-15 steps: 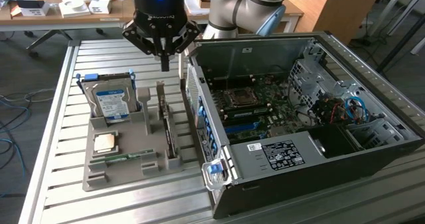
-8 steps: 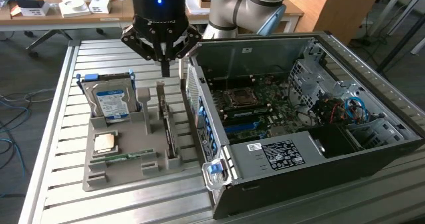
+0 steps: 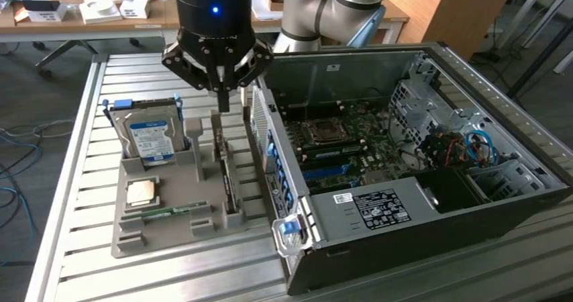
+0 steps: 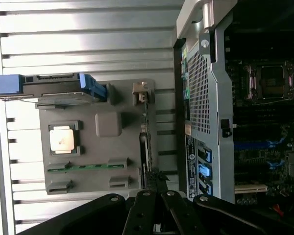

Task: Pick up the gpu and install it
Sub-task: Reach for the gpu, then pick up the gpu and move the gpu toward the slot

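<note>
1. The jaws are seen drawn together and empty, hanging above the thin, flat black rectangular gpu (image 3: 229,181).
2. The gpu is stood on edge in a grey moulded tray (image 3: 134,238) on the slatted metal worktop (image 3: 80,275), just beside the open black computer case (image 3: 358,262).
3. The pick-up is judged to be in hand and not yet done. For a grasp, parted jaws squared to the card's thin edge would be called for.

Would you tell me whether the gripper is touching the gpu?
Cannot tell. In the exterior view the gripper ends just above the gpu with no plain gap or contact; in the wrist view it merely overlaps the card.
</note>
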Motion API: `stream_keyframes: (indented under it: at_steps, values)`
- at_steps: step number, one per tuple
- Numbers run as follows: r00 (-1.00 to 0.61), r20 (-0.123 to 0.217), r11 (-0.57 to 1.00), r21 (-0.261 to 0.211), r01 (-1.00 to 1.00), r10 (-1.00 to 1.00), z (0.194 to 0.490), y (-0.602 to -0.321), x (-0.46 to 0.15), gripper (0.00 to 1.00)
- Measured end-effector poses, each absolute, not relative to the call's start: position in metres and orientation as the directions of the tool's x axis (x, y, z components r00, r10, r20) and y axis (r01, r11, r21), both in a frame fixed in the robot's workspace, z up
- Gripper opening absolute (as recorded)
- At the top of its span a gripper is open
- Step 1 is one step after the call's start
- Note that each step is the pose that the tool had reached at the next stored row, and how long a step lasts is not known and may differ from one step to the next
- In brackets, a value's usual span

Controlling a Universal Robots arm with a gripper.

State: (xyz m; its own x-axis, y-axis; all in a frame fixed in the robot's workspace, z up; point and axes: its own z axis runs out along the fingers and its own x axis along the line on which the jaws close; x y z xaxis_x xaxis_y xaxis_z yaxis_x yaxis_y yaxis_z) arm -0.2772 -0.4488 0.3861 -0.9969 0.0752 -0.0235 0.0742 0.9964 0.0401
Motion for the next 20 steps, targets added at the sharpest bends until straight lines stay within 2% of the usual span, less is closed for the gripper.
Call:
stream_keyframes:
  at_steps: [7,20]
  values:
    - [-0.997,-0.024,0.997,0.034,0.074,0.075,0.386,-0.461,-0.279,0.11]
    - [-0.997,-0.024,0.997,0.034,0.074,0.075,0.386,-0.461,-0.279,0.11]
